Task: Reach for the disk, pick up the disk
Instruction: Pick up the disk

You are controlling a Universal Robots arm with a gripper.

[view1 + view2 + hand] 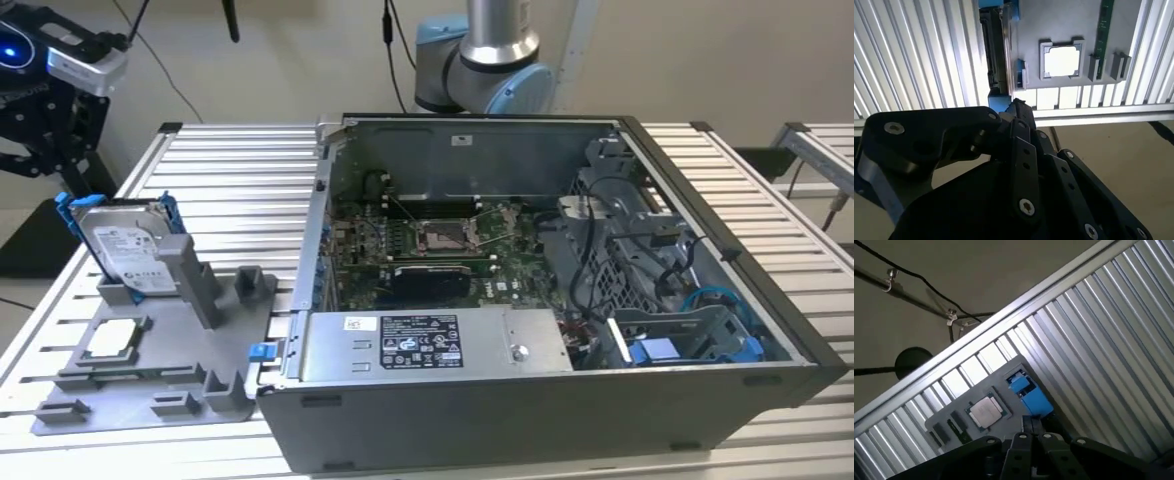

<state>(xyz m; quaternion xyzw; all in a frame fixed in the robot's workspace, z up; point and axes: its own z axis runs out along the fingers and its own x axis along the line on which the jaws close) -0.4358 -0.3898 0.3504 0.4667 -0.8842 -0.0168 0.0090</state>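
1. Counter (pixel 240 160): slatted aluminium top that carries everything below. Its edge runs across both wrist views, with bare floor beyond it.

2. Computer case (pixel 534 400): grey tower laid on its side with the panel off, so the board and cabling lie open from above. It takes up the exterior view's centre and right.

3. Arm (pixel 487 50): grey and blue jointed column rising behind the case.

4. Fixture tray (pixel 134 400): grey moulded plate on the counter, just beside the case on the exterior view's left. Its slots and nests are shaped to hold parts at fixed, reachable spots.

5. Disk (pixel 127 250): silver-grey drive with a white label and blue side rails (pixel 62 215). It stands upright on edge in a slot at the tray's far end. Judged purpose: standing it up leaves the top edge and both faces free to be gripped from above. Nothing touches it.

6. Pincer (pixel 1030 424): black linkage hand held out past the counter's edge and aimed back toward the tray. The fingers look pressed together with nothing between them. It is close beside the disk, so the reach is judged nearly complete.

7. Chip (pixel 1061 60): small flat silver square lying in its own nest on the tray, apart from the disk.
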